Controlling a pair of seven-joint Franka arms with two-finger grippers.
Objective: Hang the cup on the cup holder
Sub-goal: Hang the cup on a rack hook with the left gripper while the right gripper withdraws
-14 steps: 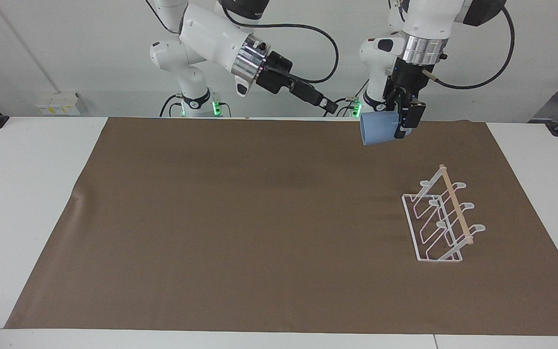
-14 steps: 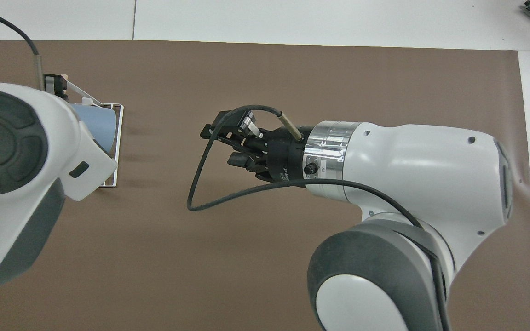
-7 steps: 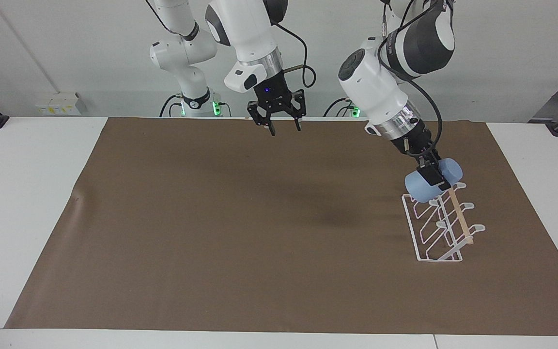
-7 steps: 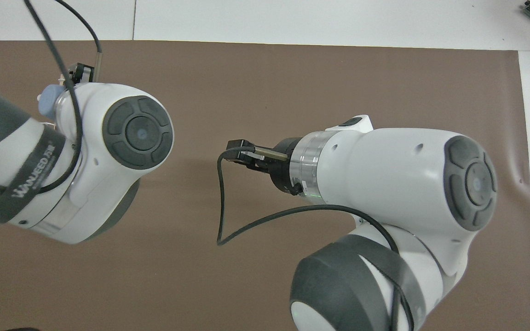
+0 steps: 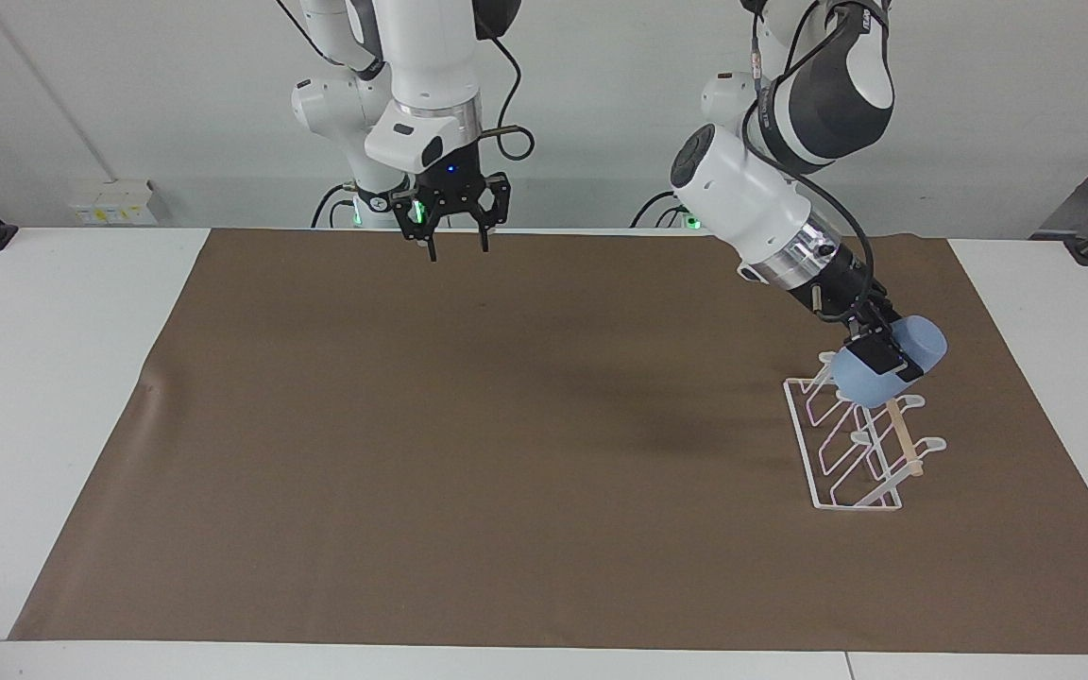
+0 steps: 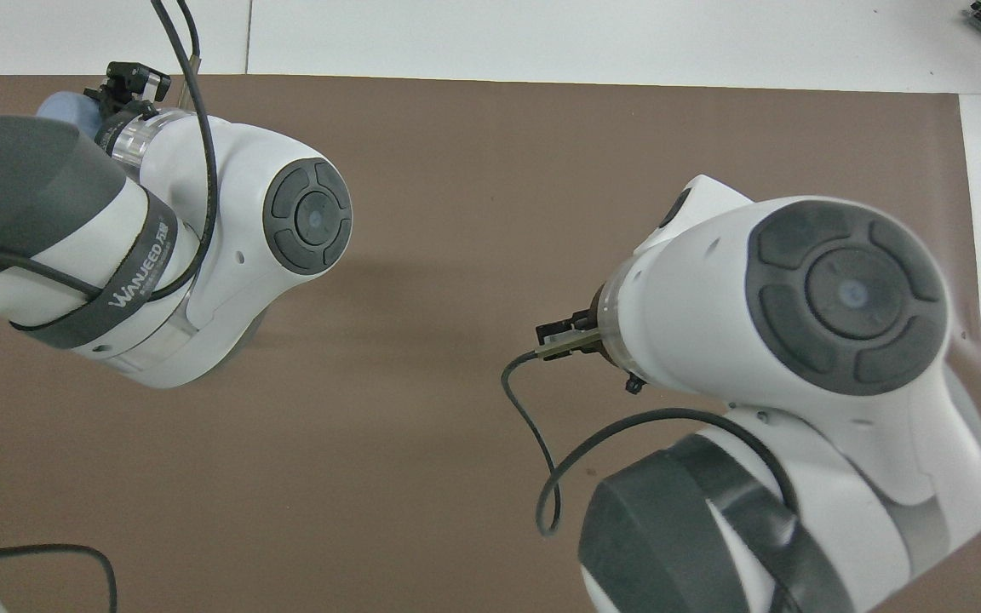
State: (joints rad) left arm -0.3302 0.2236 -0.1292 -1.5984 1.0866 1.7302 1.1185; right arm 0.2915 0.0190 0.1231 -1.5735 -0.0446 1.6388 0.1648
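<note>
The left end effector (image 5: pixel 881 357) is clamped on the cup (image 5: pixel 893 373) and holds it tilted, directly above the holder (image 5: pixel 851 444), at the holder's end farther from the robots. The cup overlaps the upper end of the rod (image 5: pixel 903 436) and the topmost prongs; whether it already touches them cannot be told. The holder stands on the table (image 5: pixel 506 434) toward the left arm's end. In the overhead view the left arm hides the holder, and only a sliver of the cup (image 6: pixel 60 106) shows beside the left end effector (image 6: pixel 129 85).

To seat the cup well, its open mouth should face one prong tip and its axis should follow that prong's slant, then it should slide down along the prong rather than drop straight. Approach slowly: the holder looks light and a sideways push would likely shift it. Release only once the cup rests on the prong.

The right end effector (image 5: pixel 456 247) is moving, raised over the table, fingers apart and holding nothing
</note>
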